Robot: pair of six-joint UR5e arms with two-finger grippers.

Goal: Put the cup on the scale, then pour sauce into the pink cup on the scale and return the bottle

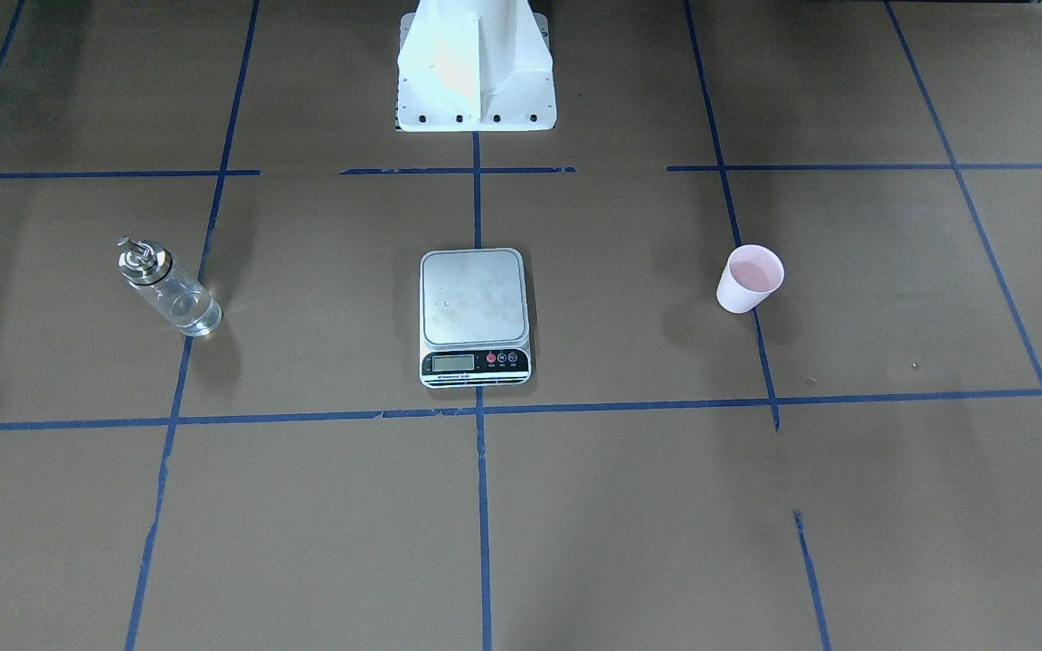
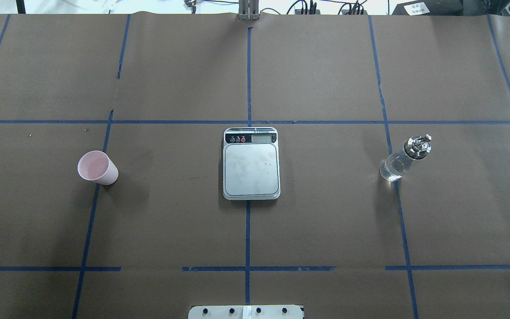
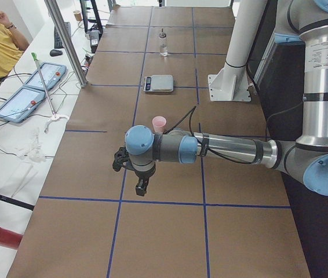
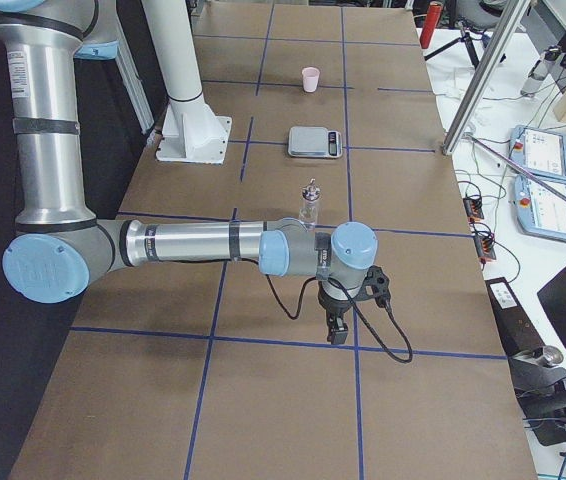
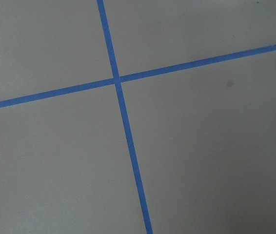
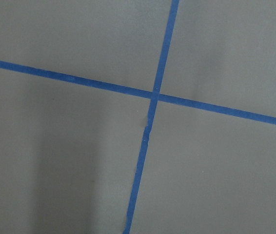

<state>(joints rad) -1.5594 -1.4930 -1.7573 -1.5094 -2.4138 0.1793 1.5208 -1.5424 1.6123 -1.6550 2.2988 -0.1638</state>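
Cup [image 2: 98,167] left, scale [image 2: 251,164] centre, bottle [image 2: 403,160] right, well apart on the surface [image 2: 326,66], only side views catch left pincer [image 3: 142,186] and right pincer [image 4: 338,330], apart or together, cannot tell.

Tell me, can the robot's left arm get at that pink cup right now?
Probably yes. The cup stands upright and alone on that arm's side, well clear of the scale, and only bare table lies between it and the left gripper.
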